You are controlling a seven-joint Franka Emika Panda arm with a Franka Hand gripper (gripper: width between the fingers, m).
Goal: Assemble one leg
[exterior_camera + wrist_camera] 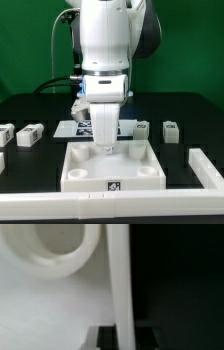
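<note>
The white tray [150, 158] with round corner sockets lies in the middle of the table. My gripper [104, 147] is down at its far wall. In the wrist view the tray's wall [120, 280] runs between my two dark fingers [106, 339], which sit against it on both sides, so the gripper [127, 340] is shut on the wall. A round socket [55, 246] shows beside the wall. Small white legs with marker tags stand on the table: three at the exterior view's left [30, 133] and two at its right [171, 128]. None is in my gripper.
The marker board [78, 127] lies behind the tray, partly hidden by my arm. A white bar [207, 166] lies at the exterior view's right and another [60, 208] runs along the front edge.
</note>
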